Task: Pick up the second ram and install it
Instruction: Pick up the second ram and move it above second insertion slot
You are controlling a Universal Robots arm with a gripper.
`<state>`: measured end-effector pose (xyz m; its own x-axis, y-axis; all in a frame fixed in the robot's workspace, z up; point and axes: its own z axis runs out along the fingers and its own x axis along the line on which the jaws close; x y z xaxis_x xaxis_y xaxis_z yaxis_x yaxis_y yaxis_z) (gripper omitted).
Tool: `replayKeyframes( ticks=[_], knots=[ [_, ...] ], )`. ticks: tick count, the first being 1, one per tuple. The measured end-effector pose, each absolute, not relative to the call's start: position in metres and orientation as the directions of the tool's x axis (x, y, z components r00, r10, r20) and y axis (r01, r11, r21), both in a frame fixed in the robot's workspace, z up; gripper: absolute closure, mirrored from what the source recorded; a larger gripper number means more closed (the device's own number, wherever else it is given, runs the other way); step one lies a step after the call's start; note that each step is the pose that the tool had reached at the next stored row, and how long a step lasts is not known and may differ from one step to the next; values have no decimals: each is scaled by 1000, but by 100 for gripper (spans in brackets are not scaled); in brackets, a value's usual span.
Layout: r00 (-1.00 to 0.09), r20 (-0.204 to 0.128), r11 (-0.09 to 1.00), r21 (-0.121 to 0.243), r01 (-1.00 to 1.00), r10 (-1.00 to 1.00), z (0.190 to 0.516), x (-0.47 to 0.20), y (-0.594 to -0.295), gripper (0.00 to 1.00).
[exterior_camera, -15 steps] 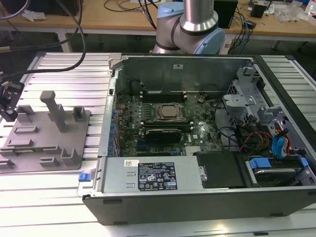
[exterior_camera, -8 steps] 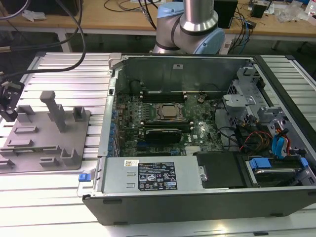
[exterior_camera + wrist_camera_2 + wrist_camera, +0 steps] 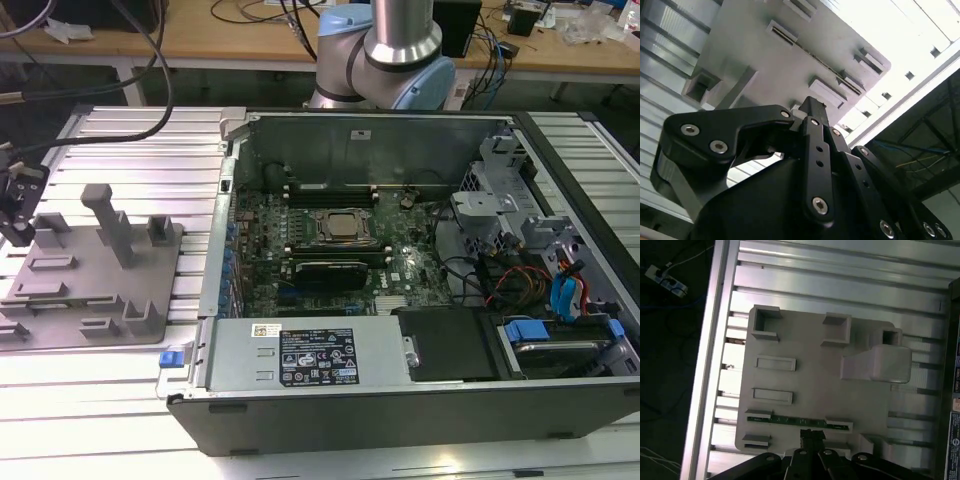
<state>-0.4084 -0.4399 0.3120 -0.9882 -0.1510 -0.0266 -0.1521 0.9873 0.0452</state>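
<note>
A grey holder plate point(image 3: 810, 375) rests on a ribbed metal table point(image 3: 120, 140), at the exterior view's left of an open computer case point(image 3: 400, 415). The second ram point(image 3: 797, 421) stands on its long edge in a slot between two small blocks, close along the plate edge nearest the gripper point(image 3: 811, 432). In the first wrist view it appears as a thin green line.

The black gripper hovers just beside the stick's middle, apart from it. Its claw is pinched narrow, with the tips together or nearly so and nothing between them. The second wrist view shows the gripper point(image 3: 812, 107) from behind, aimed at the plate.

The stick is probably light, stiff and thin. It would be easy to crack or scratch if twisted, and its chips and contact edge are delicate. The best hold is likely across the flat faces at mid-length, on the exposed upper edge, with the lift straight out of the slot.

The case lies on its side and holds a green motherboard point(image 3: 400, 260), with cables and drive bays at the exterior view's right. The plate's other blocks look empty.
</note>
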Motion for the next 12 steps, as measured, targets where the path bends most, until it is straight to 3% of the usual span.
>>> replayKeyframes(
  ticks=[12],
  knots=[
    [-835,-24,834,38,-550,-549,309,-408,-440,92]
  ],
)
